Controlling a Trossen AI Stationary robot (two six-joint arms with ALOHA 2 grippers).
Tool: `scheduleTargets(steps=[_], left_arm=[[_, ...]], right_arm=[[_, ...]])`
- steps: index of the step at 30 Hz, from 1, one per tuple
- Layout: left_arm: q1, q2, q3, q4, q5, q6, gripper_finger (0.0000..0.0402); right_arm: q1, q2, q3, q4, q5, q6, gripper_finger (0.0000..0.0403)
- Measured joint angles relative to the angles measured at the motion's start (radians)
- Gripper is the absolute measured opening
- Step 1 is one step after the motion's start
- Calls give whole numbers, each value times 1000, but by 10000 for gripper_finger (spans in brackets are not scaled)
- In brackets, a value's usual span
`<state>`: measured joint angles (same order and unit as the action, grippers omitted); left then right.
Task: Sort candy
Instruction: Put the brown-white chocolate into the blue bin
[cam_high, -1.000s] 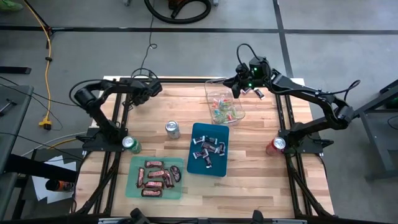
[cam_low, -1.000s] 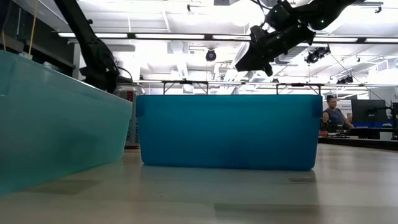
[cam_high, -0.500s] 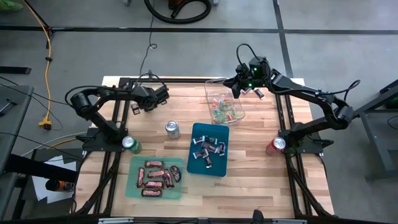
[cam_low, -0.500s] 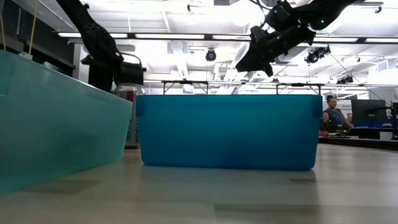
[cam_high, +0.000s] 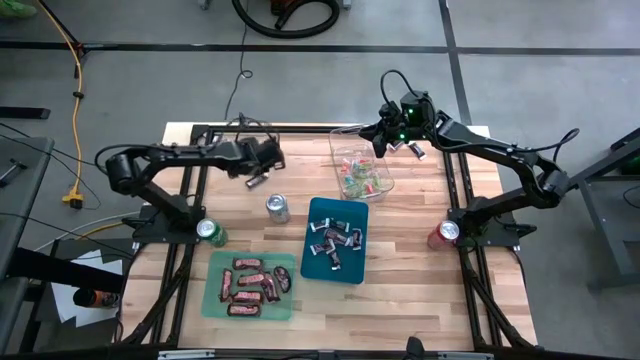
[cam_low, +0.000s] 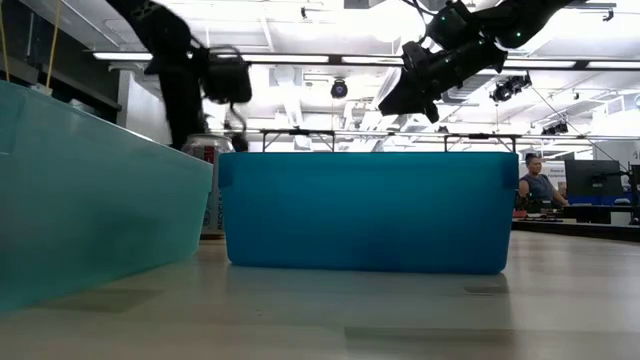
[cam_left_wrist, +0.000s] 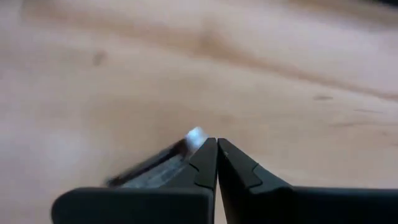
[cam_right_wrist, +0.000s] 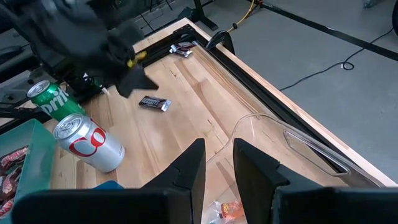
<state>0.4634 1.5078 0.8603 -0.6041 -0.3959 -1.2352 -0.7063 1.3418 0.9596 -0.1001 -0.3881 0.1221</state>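
The left arm's fingers (cam_high: 254, 183), pressed shut and empty, have been swung out over the worktop (cam_high: 300, 170) toward a dark wrapped candy (cam_right_wrist: 154, 103), so another pickup seems begun.

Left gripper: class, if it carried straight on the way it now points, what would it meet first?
Probably the bare table. The shut left gripper points down at the wood, beside a dark wrapped candy lying by its fingertips. Depth is unclear, so it might graze that candy.
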Motion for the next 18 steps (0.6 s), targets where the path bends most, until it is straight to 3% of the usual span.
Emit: scheduleTargets(steps=[4, 8, 13, 18], left_arm=[[39, -33, 87, 2, 27, 306, 0], [78, -42, 181, -20, 125, 611, 2], [136, -32, 260, -132, 238, 823, 31], [193, -32, 263, -295, 305, 940, 102]], right_arm=[[0, 0, 0, 0, 0, -3, 75], [0, 0, 0, 0, 1, -10, 75], [0, 0, 0, -6, 1, -9, 75], [0, 0, 0, -16, 1, -10, 75]])
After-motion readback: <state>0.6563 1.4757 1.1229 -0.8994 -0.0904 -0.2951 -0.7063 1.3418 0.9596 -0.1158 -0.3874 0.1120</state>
